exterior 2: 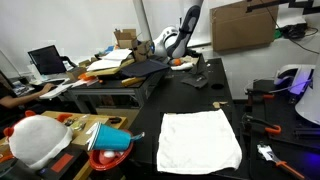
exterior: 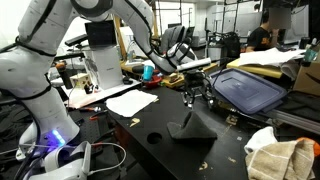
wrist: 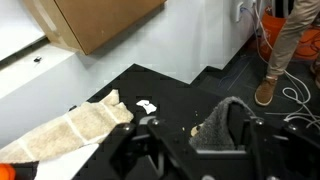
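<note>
- A cluttered lab workshop, with a black table [exterior: 120,150] filling the foreground.
- The robot's gripper [exterior: 196,92] hangs just above a dark grey cloth [exterior: 192,128], which is heaped in a peak on the table.
- In the wrist view the jaws stand apart. The cloth rises between them, unclamped and nearer one finger.
- A white towel [exterior 2: 200,140] lies well apart on the same table.

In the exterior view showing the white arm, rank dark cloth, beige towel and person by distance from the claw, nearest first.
From the claw:
1. dark cloth, on the black table just beneath it.
2. beige towel, close to the camera, in the view's lower corner.
3. person, far back in the room.
</note>
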You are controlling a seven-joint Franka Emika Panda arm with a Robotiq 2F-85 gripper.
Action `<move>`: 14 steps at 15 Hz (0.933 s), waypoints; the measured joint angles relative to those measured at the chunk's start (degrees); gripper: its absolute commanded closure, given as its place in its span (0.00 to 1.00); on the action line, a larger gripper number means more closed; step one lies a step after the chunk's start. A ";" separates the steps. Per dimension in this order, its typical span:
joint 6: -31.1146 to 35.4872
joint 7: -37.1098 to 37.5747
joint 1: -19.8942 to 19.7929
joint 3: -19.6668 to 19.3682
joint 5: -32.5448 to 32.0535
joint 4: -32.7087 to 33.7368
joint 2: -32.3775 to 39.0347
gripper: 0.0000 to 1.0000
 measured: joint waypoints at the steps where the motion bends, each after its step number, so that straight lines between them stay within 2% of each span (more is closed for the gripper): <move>1: 0.25 0.00 -0.01 0.33 -0.05 -1.06 -0.96 0.00; 4: 1.34 2.31 -0.63 1.76 2.02 -3.47 -3.82 0.00; 8: 1.50 2.79 -2.29 3.38 10.36 -6.00 -7.54 0.00; 14: 1.51 -6.49 -4.91 3.37 11.51 -13.06 -12.86 0.00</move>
